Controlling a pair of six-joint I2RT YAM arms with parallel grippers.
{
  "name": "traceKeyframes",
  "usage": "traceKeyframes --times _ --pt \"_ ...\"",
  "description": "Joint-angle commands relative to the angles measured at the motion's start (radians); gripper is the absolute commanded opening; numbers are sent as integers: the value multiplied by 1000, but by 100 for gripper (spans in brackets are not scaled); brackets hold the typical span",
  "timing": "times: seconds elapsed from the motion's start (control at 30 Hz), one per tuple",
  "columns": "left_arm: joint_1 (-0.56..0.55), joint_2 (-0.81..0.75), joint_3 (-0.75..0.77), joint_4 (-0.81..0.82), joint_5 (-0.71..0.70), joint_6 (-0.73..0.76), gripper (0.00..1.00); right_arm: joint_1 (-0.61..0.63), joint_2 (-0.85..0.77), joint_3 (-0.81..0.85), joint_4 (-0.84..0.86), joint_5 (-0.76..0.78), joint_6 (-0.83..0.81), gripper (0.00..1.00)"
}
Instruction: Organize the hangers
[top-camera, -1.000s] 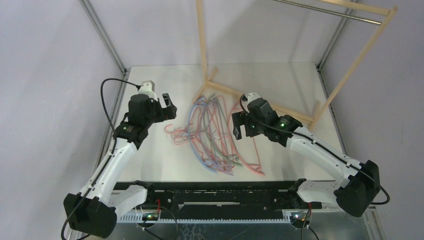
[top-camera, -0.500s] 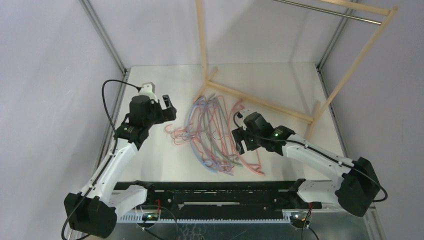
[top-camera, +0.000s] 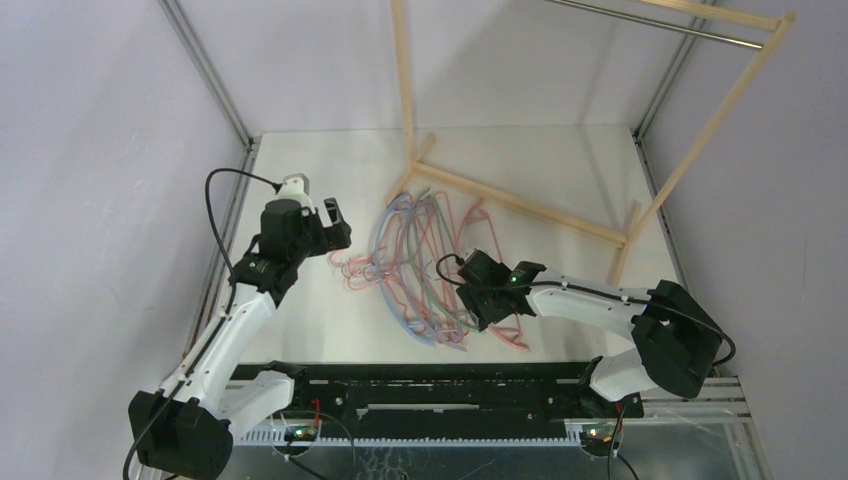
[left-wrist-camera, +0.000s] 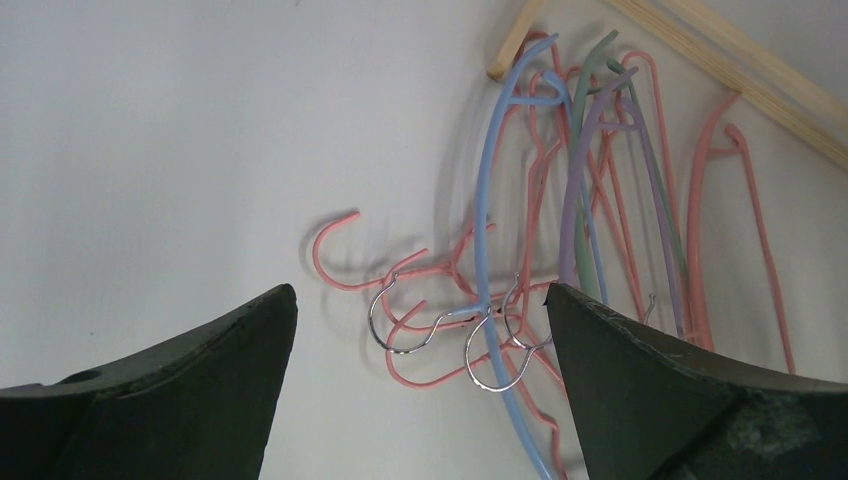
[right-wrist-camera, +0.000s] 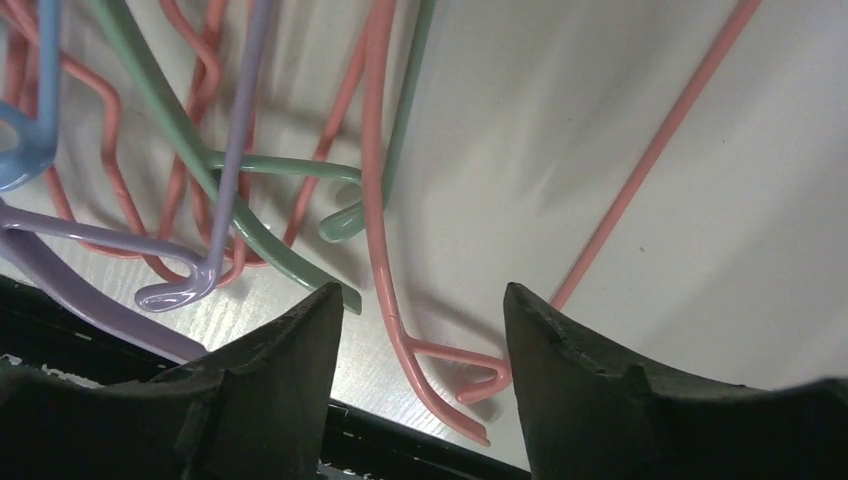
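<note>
The hangers (top-camera: 425, 270) lie in a tangled pile mid-table: pink wire ones plus blue, lilac, grey-green and salmon ones. My right gripper (top-camera: 483, 300) is down at the pile's near right end. In the right wrist view it (right-wrist-camera: 420, 300) is open and straddles the notched end of a salmon hanger (right-wrist-camera: 378, 200), with its right fingertip close to the notch. Grey-green (right-wrist-camera: 190, 160) and lilac (right-wrist-camera: 235, 150) hangers lie just left of it. My left gripper (top-camera: 338, 228) hovers wide open and empty left of the pile. In its wrist view the metal hooks (left-wrist-camera: 400, 320) and a blue hanger (left-wrist-camera: 487, 200) lie ahead of it (left-wrist-camera: 420, 295).
The pale wooden rack frame (top-camera: 520, 205) stands behind the pile, its foot bar running diagonally across the table, and its metal rail (top-camera: 660, 22) is high at the back right. A black base strip (top-camera: 430, 385) borders the near table edge, close in front of my right gripper.
My right arm swung toward the near edge, dropping onto the pile's near end, and its jaws have narrowed around the salmon hanger's end. The left gripper barely shifted.
</note>
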Motion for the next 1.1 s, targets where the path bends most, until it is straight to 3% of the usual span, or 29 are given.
traceKeyframes --times 0.0,0.67,1.07 --pt "-7 -25 -13 23 -16 -8 100 12 -6 2 -2 43 49 68" --pt "-6 -13 -1 17 -7 -3 100 11 22 -41 54 24 119 63" --pt "-6 -100 -70 13 -36 -24 100 8 71 -41 50 29 171 61"
